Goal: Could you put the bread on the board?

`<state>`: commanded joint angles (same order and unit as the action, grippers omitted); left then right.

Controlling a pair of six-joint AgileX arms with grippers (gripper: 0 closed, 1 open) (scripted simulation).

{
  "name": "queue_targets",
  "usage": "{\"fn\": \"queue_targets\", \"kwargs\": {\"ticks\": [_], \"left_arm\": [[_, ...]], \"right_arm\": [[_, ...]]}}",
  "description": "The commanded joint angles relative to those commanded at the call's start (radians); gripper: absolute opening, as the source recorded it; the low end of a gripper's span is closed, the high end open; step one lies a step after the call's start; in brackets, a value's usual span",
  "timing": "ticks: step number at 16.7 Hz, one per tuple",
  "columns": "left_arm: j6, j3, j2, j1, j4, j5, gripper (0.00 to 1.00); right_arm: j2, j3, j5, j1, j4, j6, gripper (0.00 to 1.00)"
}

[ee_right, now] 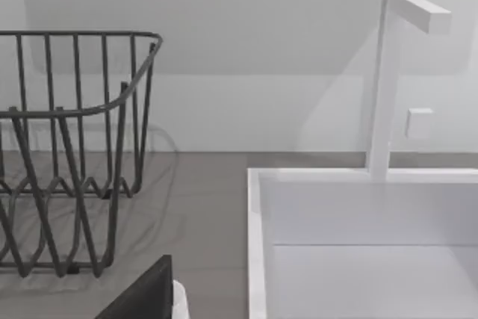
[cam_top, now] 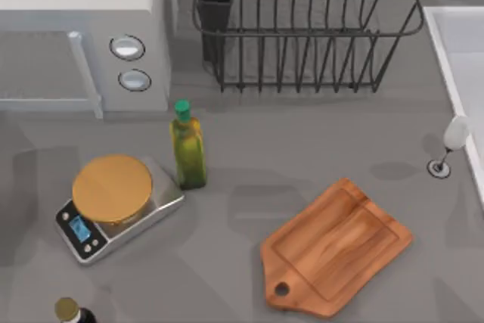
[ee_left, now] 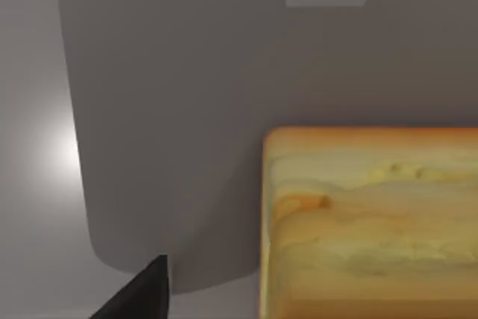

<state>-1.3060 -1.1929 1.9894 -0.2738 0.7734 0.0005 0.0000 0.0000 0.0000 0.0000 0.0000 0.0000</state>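
Observation:
The bread (ee_left: 373, 222), a pale-yellow block with a golden-brown top edge, sits very close in the left wrist view, on or just above the grey counter. A dark piece of my left gripper (ee_left: 142, 295) shows beside it, apart from the bread's visible side. The board (cam_top: 336, 251), reddish-brown wood with a grooved rim, lies bare at the front right of the table in the top view, its pierced handle pointing to the front left. A dark piece of my right gripper (ee_right: 146, 293) shows in the right wrist view, facing the sink.
A kitchen scale with an orange-tan disc (cam_top: 112, 188) and an oil bottle (cam_top: 188, 149) stand left of the board. A wire dish rack (cam_top: 302, 28), a microwave (cam_top: 76, 43), a sink (cam_top: 461, 66), a wine glass (cam_top: 454, 138) and a dark bottle (cam_top: 69, 312) ring the table.

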Motion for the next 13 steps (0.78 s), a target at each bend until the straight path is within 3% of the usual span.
{"fn": "queue_targets", "kwargs": {"ticks": [1, 13], "left_arm": [[0.000, 0.000, 0.000, 0.000, 0.000, 0.000, 1.00], [0.000, 0.000, 0.000, 0.000, 0.000, 0.000, 0.10]], "right_arm": [[0.000, 0.000, 0.000, 0.000, 0.000, 0.000, 1.00], [0.000, 0.000, 0.000, 0.000, 0.000, 0.000, 1.00]]}}
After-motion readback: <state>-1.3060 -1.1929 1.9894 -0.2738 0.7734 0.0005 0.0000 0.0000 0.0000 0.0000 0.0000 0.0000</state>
